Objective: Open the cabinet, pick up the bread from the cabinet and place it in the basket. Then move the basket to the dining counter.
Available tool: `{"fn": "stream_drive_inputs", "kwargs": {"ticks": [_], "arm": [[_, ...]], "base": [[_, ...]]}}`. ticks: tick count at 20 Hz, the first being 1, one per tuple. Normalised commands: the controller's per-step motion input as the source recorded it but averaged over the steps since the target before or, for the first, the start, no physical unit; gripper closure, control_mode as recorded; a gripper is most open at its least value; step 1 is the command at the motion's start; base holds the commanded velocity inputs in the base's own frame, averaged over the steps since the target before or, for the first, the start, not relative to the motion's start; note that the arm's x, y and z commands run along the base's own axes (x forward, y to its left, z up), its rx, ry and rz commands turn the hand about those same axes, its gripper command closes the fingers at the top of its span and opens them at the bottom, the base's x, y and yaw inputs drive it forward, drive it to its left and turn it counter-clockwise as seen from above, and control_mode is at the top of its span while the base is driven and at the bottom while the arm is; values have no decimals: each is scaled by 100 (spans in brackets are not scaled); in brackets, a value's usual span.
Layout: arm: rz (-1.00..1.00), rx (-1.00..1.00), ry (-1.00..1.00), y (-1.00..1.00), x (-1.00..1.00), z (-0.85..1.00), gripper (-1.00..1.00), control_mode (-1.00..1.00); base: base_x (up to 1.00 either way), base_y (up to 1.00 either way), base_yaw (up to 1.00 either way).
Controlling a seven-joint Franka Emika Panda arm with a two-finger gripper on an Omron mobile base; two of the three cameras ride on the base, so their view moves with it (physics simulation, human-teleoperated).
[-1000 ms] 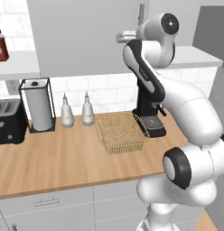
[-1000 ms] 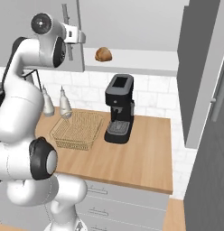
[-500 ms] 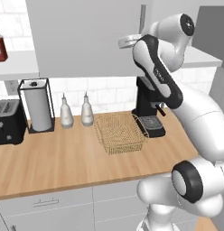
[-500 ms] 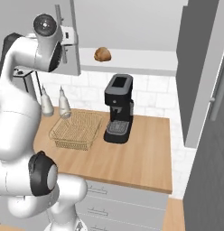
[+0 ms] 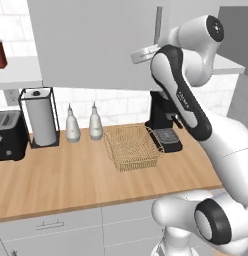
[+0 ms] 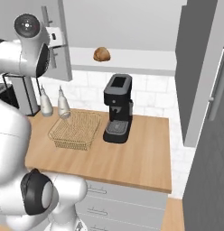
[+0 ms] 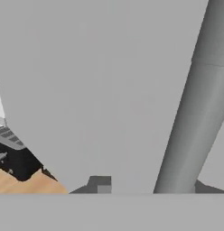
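Note:
The cabinet stands open, and its left door is swung out toward me. My gripper is at that door's vertical bar handle. In the hand view my gripper is open, with one fingertip on each side of the bar and a gap beside it. From the left base view the gripper sits at the handle. The bread rests on the cabinet's pale shelf. The empty basket lies on the wooden worktop below. The dining counter is out of view.
A black coffee machine stands right of the basket. Two bottles, a paper towel holder and a toaster line the tiled wall. The right cabinet door hangs open with its handle. Grey drawers run beneath.
The arm's elbow has swung down and to the right while the hand stayed at the left door's handle. The jaws are still around the bar.

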Motion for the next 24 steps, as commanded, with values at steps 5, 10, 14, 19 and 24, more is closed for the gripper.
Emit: {"fn": "stream_drive_inputs", "kwargs": {"ticks": [5, 10, 14, 19, 24], "arm": [[0, -9, 0, 100, -74, 0, 100, -100], [0, -3, 0, 100, -92, 0, 100, -100], [0, 0, 0, 100, -79, 0, 100, -100], [0, -1, 0, 100, -64, -2, 100, -100], [0, -2, 0, 100, -48, 0, 100, -100]], "base": [[0, 0, 0], [0, 0, 0], [0, 0, 0], [0, 0, 0], [0, 0, 0]]}}
